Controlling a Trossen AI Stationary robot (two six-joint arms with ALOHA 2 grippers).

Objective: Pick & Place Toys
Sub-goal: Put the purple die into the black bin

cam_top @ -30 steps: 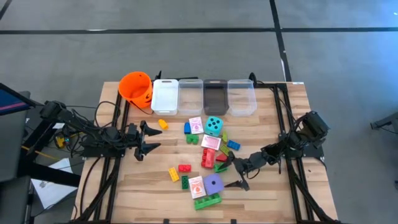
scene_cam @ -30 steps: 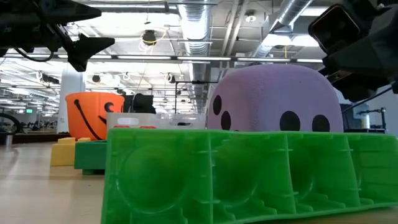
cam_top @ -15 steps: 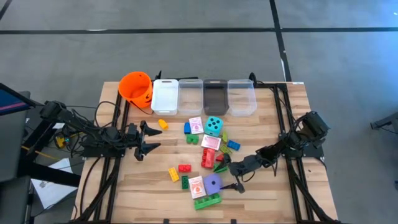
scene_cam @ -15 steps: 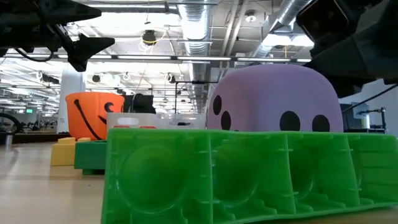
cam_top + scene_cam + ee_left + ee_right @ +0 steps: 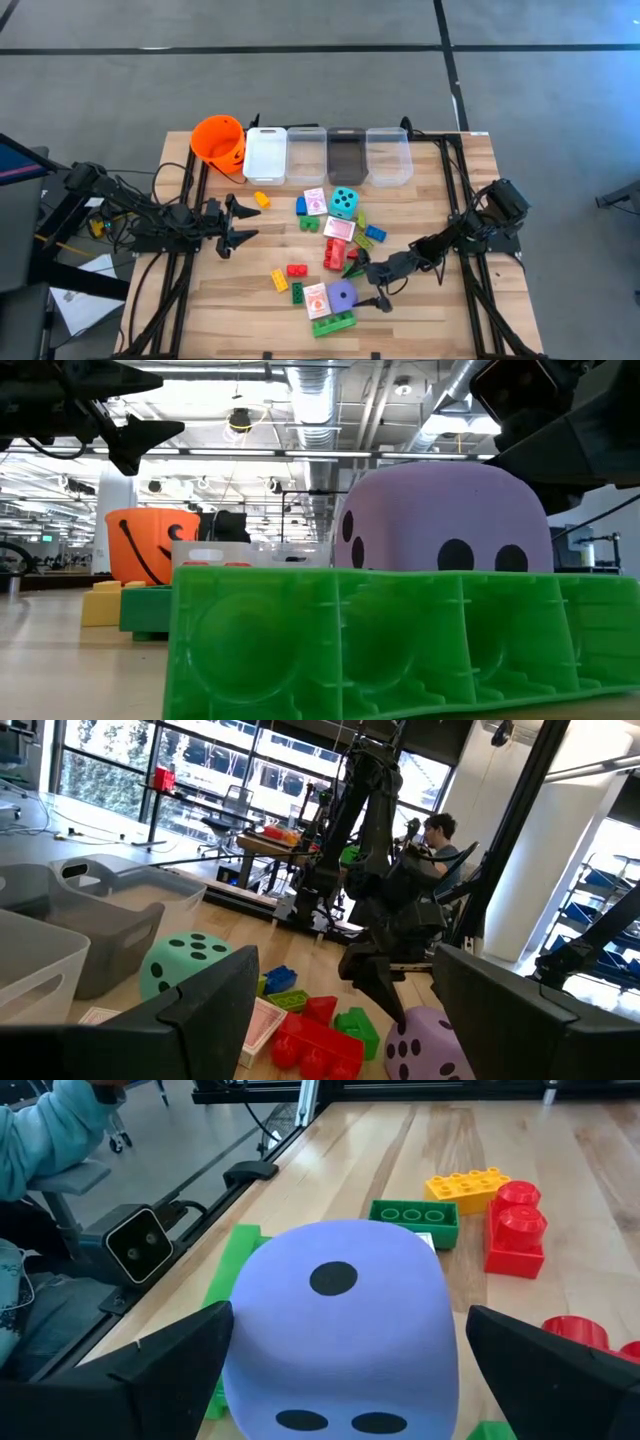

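From above, the right gripper (image 5: 366,283) reaches in beside the purple die (image 5: 343,294), fingers spread to either side of it; contact cannot be told. The die lies near the table's (image 5: 480,330) front edge, just behind a green brick (image 5: 334,322) whose long axis runs roughly along that edge. The left gripper (image 5: 232,225) waits, fingers apart, over bare wood left of the toys.

At table height the green brick (image 5: 400,640) hides the purple die's (image 5: 440,520) base.

The left wrist camera shows the teal die (image 5: 185,963) partly hidden.

The right wrist camera shows the purple die (image 5: 340,1335) between its own spread fingers (image 5: 150,1380), its bottom cut off.
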